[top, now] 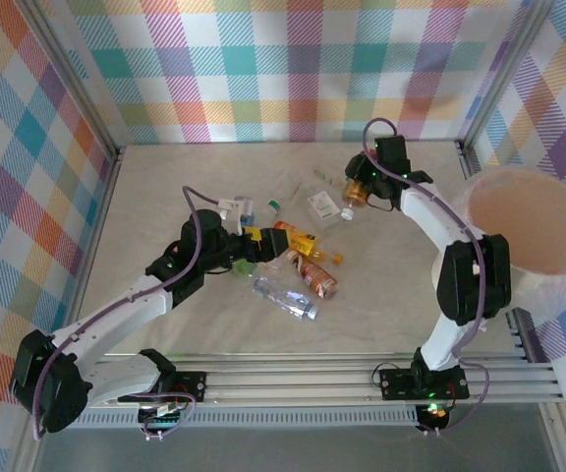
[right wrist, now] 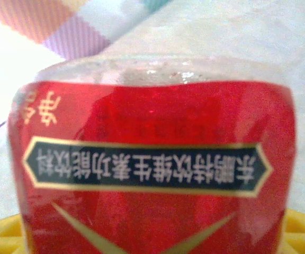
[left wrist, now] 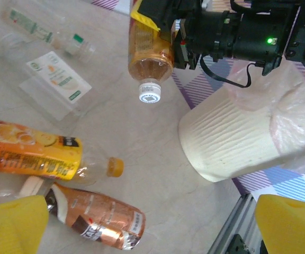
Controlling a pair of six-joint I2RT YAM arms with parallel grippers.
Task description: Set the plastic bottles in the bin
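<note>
Bottle (right wrist: 152, 159), red label (right wrist: 142, 114), Chinese lettering

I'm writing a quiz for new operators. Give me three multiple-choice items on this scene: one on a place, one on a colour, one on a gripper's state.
1. Where does the bin stand? A. At the table's right edge. B. Far left corner. C. Between the arms.
2. What colour is the cap on the bottle in the right gripper? A. Green. B. White. C. Blue.
3. How is the left gripper? A. Shut on a bottle. B. Shut, empty. C. Open, empty.
Key: 1 A, the top view shows it there; 2 B, plain in the left wrist view; 3 C, its yellow fingers stand wide apart, gripping nothing.
</note>
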